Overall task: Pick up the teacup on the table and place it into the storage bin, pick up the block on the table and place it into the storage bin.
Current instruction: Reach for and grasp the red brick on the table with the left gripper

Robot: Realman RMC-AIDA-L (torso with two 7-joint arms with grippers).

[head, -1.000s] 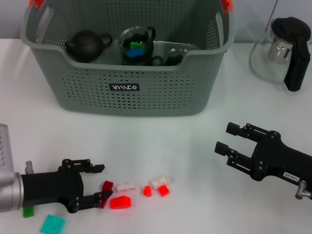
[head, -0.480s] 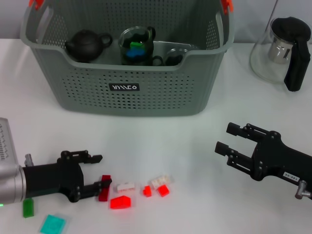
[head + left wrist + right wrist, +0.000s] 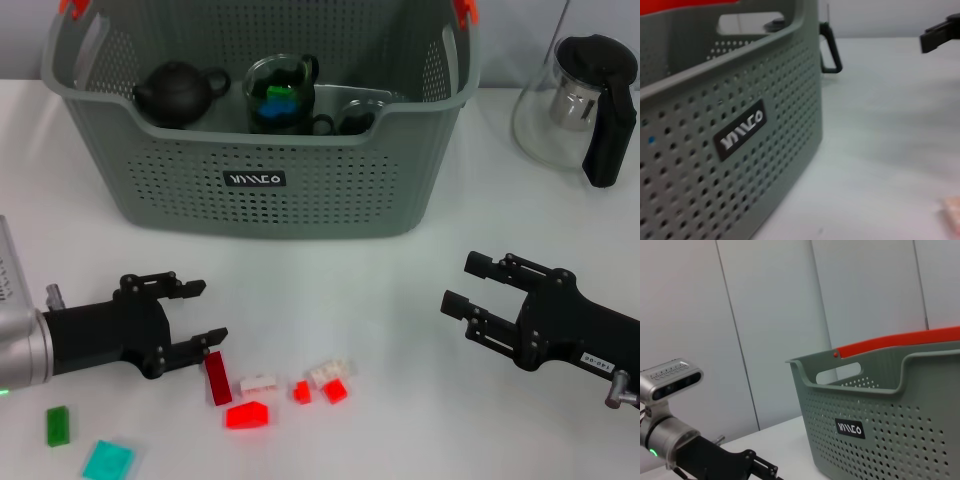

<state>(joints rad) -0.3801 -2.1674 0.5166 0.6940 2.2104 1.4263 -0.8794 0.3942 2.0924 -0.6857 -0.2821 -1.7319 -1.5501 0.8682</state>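
Left gripper (image 3: 197, 315) low over the white table (image 3: 400, 300) at the near left, fingers spread apart and holding nothing, lower fingertip just beside the upper end of a dark red block (image 3: 217, 378) that lies flat and slightly tilted on the tabletop; touching or only close, cannot tell. Scattered to the right of that block: a small white block (image 3: 259, 383), a bright red block (image 3: 247, 414) below it, a tiny red block (image 3: 301, 391), another red block (image 3: 336, 390) and a pale block (image 3: 330, 371) just above it. Nearer the left edge, a green block (image 3: 58, 425) and a teal flat piece (image 3: 107, 462). Right gripper (image 3: 468, 300) at the near right, well apart from the blocks, fingers part open and empty, pointing toward the middle of the table. Storage bin (image 3: 270, 190) at the back centre, grey-green and perforated, black label on the front wall, orange handle ends at both top corners. Inside the bin: a dark teapot (image 3: 180, 92) on the left, a glass cup (image 3: 280, 95) with blue and green pieces in it at the middle, and a smaller dark cup (image 3: 355, 120) just to its right. Glass pitcher (image 3: 585, 105) with black handle at the far right, apart from the bin. From the left wrist, bin wall (image 3: 730, 135) close up with its label.
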